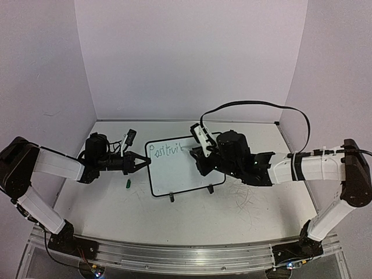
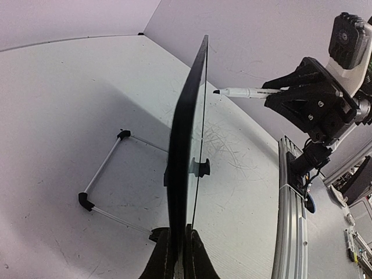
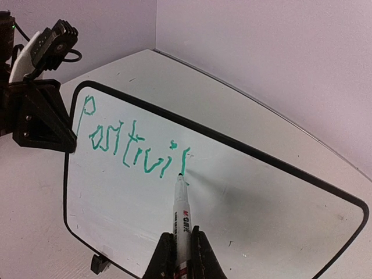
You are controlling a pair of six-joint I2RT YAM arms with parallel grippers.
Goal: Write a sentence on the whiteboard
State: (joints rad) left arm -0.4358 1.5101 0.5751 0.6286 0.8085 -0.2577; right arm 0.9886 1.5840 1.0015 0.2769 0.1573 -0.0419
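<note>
Left gripper (image 1: 140, 162) is clamping the whiteboard's (image 1: 186, 174) edge and right gripper (image 3: 181, 247) is pinching the pen (image 3: 181, 200). Pressing harder is likely risking twisting it and skewing the sentence (image 3: 131, 148).

A robot lab: white enclosure walls (image 1: 192, 58), aluminium rail (image 1: 174, 253), scuffed tabletop (image 1: 116, 200).
</note>
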